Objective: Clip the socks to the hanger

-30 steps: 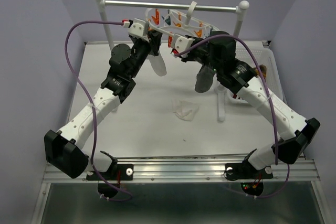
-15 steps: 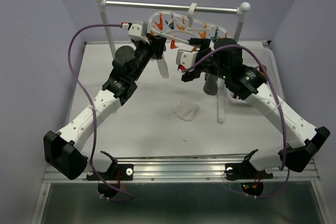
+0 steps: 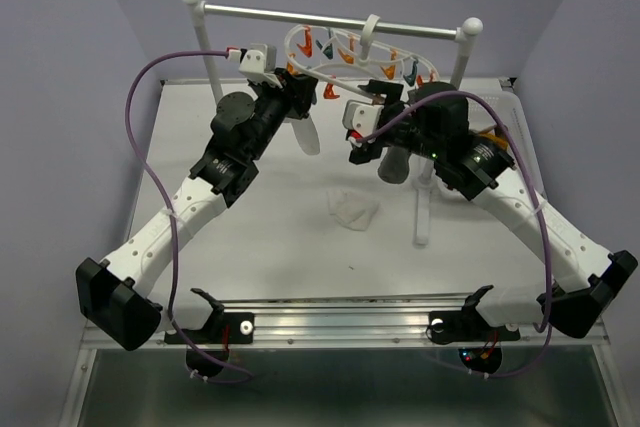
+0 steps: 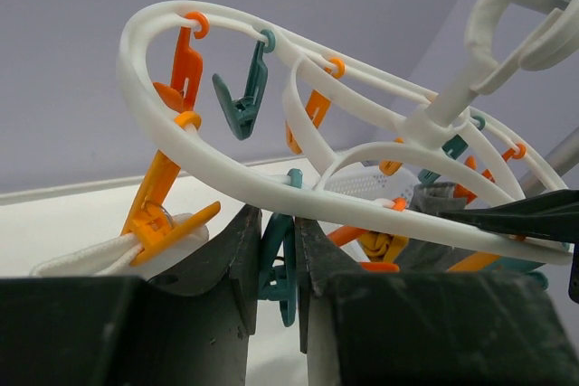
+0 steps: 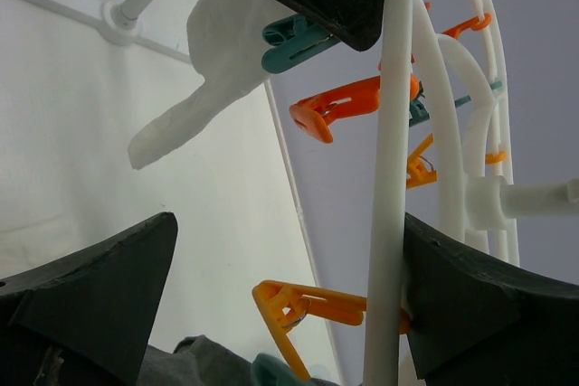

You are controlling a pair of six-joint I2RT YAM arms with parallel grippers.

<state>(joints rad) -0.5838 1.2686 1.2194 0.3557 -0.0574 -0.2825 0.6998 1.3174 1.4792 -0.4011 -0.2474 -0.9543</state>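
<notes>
While the hanger [image 4: 136, 88] hangs by its hook from the metal rail [image 3: 250, 13] at the back of the bench [image 3: 260, 247], we count the job as partly done. One white sock [image 3: 308, 134] dangles from an orange clip [image 4: 167, 223] at the hanger's left end. A grey sock [image 3: 392, 165] seems to hang below its right half, though we cannot see which clip holds it. Our left jaws are nearly closed, pinching a teal clip [image 4: 271, 268] just under the ring's near edge. Our right jaws stand wide apart and grip nothing; the white ring passes between them. Only a flat, creased patch shows on the bench between the arms. We judge another sock is next, since most clips hang empty.
</notes>
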